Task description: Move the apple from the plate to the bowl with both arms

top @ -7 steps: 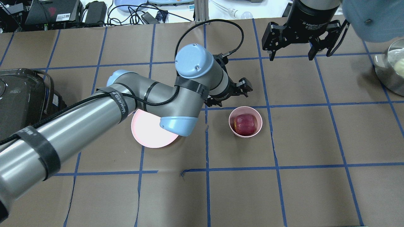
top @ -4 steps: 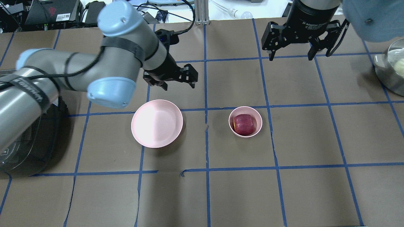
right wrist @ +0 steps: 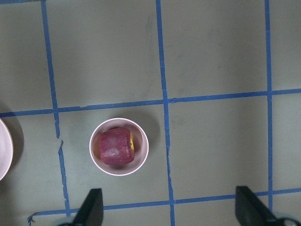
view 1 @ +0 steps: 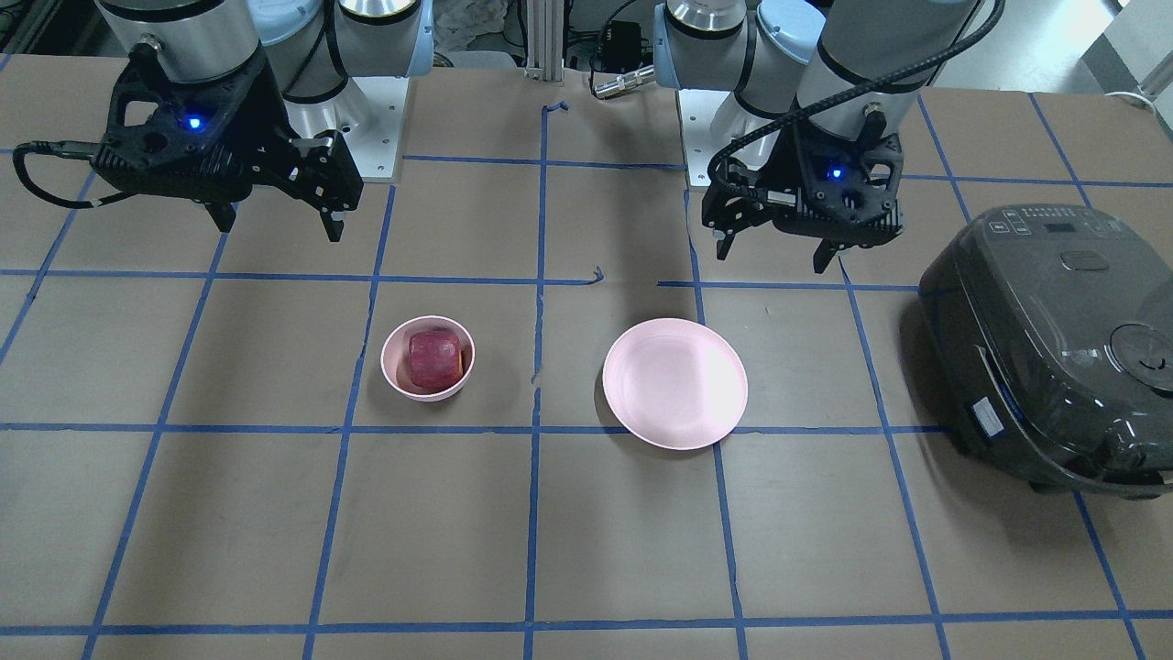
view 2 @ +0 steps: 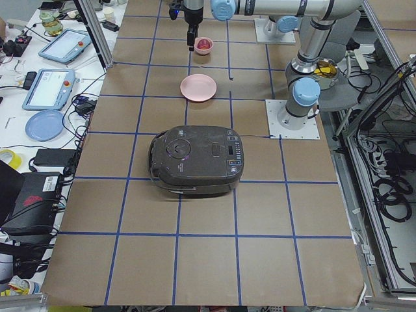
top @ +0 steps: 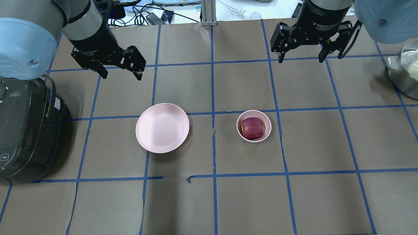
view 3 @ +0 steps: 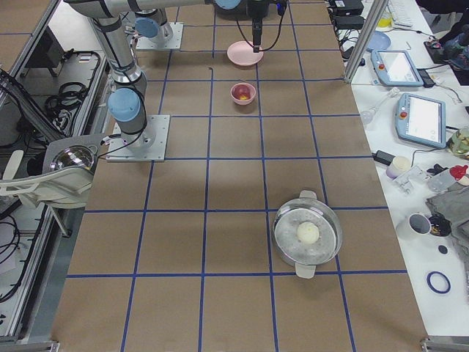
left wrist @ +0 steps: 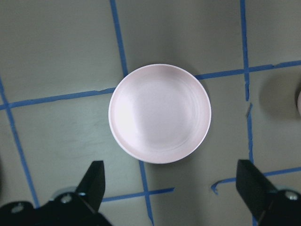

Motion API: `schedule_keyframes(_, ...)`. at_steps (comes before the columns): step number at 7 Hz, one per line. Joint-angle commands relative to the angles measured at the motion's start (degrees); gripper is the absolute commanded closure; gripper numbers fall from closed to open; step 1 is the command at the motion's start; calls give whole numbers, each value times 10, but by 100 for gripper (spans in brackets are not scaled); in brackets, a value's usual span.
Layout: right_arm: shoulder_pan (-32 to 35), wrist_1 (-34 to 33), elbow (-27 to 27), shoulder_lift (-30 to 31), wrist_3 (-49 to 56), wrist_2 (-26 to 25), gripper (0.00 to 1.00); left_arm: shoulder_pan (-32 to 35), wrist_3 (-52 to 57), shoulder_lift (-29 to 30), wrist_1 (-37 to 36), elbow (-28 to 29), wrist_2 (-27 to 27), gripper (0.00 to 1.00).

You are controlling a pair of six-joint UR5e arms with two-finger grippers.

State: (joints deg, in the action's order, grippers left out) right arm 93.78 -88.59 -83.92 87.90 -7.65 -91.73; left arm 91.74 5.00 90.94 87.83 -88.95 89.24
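Apple [top: 251,128] sits in the bowl [top: 268,122], clear of both sets of jaws. Plate [top: 162,128] lies beside the bowl, nothing on it. Left gripper [top: 121,75] hangs beyond the plate with jaws spread wide and holding nothing. Right gripper [top: 311,58] hangs beyond the bowl, the same.

Table [top: 209,202] is brown paper with a blue tape grid. Rice cooker [top: 23,130] is at the left end, steel pot [top: 405,73] at the right.

Versus 1 s ago: the left arm has swung back from beside the bowl and uncovered the plate. Right gripper, apple and bowl are unchanged.
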Motion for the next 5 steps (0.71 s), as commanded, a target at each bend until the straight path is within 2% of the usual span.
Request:
schedule_keyframes(1, 0, 0, 0, 0, 0, 3, 0, -3, 2, -11, 23, 6, 8, 0)
schedule_keyframes(5, 0, 0, -1, 0, 0, 0, 0, -2, 1, -12, 23, 1, 9, 0)
